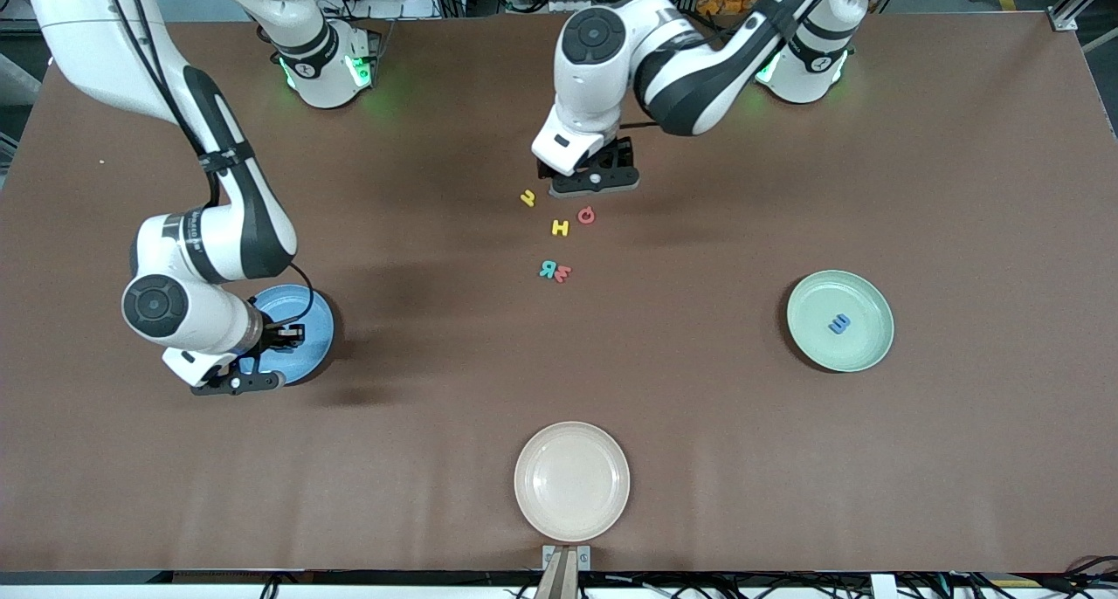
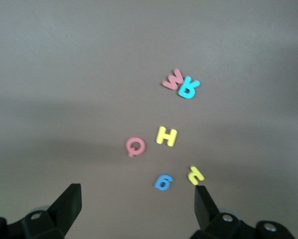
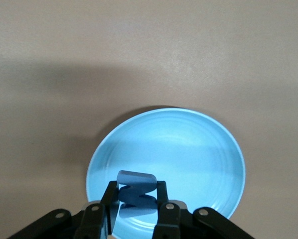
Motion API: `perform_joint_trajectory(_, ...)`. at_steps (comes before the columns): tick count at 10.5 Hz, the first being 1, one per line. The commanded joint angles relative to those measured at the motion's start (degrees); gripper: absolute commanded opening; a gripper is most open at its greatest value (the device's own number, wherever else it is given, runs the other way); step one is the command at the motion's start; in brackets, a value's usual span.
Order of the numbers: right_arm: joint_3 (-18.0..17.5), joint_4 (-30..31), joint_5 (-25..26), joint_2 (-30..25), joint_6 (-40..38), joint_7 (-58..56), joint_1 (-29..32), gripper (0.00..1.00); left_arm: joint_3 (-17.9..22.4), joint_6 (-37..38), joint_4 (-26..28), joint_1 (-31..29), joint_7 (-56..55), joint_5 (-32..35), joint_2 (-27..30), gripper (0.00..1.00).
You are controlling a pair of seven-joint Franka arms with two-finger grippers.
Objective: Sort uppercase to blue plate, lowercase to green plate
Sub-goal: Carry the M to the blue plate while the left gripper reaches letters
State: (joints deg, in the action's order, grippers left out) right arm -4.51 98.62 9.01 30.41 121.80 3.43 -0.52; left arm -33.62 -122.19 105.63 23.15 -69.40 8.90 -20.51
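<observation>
blue plate | partly hidden by right arm

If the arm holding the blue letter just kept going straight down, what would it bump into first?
Most likely the blue plate: the right gripper, shut on the blue M, points down over it with nothing between.

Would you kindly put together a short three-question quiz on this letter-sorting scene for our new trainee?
1. True or false: the right gripper is shut on a blue letter over the blue plate.
2. Which plate holds nothing? A) green plate B) cream plate
3. Fill in: the left gripper hovers with its fingers ____ over the loose letters, near the blue g.

Key:
1. True.
2. B; the green plate holds a blue m.
3. Open.
</observation>
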Motion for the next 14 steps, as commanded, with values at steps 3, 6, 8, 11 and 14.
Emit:
perform_joint_trajectory(3, -1.1, 0.1, 0.5, 0.6, -0.9, -5.5, 4.9, 0.26, 0.2, -3.3, -2.3, 5.4, -20.3, 8.0, -7.2, 1.0)
perform_joint_trajectory(6, -1.5, 2.0, -1.4, 0.8, -1.0, -5.6, 5.3, 1.0, 2.6, -4.6, -4.4, 9.7, -28.1, 9.1, -10.6, 1.0)
perform_joint_trajectory(8, -1.5, 1.9, -3.2, 0.8, -0.9, -5.5, 4.4, 1.0, 4.2, -5.5, -6.0, 12.3, -32.6, 12.0, -13.4, 1.0)
perform_joint_trajectory(11, -1.5, 1.7, -3.4, 0.9, -0.2, -4.8, 2.7, 1.0, 5.0, -5.9, -9.9, 14.6, -37.4, 16.0, -17.9, 1.0)
perform_joint_trajectory(14, -1.5, 1.7, -3.4, 1.7, 0.2, -4.8, 2.5, 1.0, 7.5, -9.2, -10.6, 17.2, -40.4, 16.0, -19.3, 1.0)
